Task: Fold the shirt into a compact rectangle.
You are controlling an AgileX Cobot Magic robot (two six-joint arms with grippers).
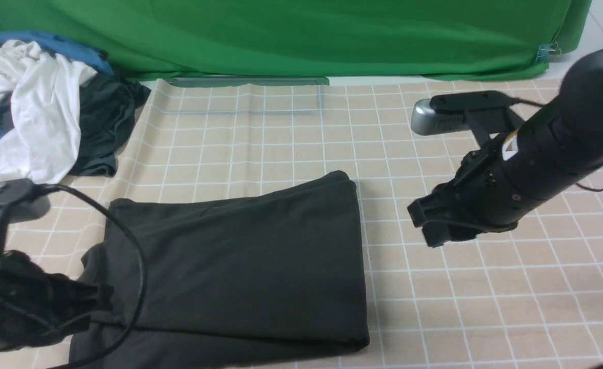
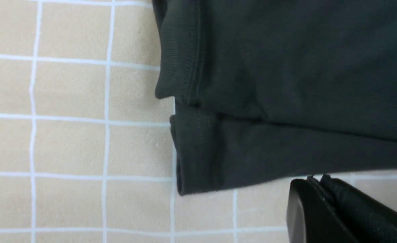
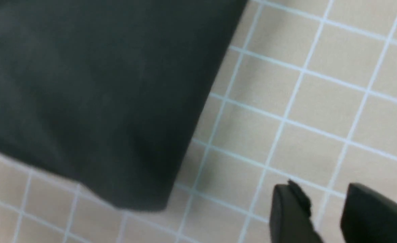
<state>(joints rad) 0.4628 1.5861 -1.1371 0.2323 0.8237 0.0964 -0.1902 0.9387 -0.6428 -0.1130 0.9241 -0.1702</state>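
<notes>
The black shirt (image 1: 235, 266) lies folded into a broad rectangle on the checked mat, print and neck label hidden. Its stacked hems (image 2: 198, 135) show in the left wrist view, and one folded corner (image 3: 141, 189) in the right wrist view. My left gripper (image 1: 99, 302) hangs at the shirt's near left edge; its jaws are pressed together with nothing between them (image 2: 316, 180), just off the cloth. My right gripper (image 1: 427, 225) hovers to the right of the shirt, above bare mat, its fingers apart and empty (image 3: 323, 199).
A pile of clothes sits at the far left: a white garment (image 1: 35, 102), a dark grey one (image 1: 104, 128) and blue cloth (image 1: 50, 43). A green backdrop (image 1: 301, 36) closes the far side. The beige checked mat (image 1: 511, 297) covers the table.
</notes>
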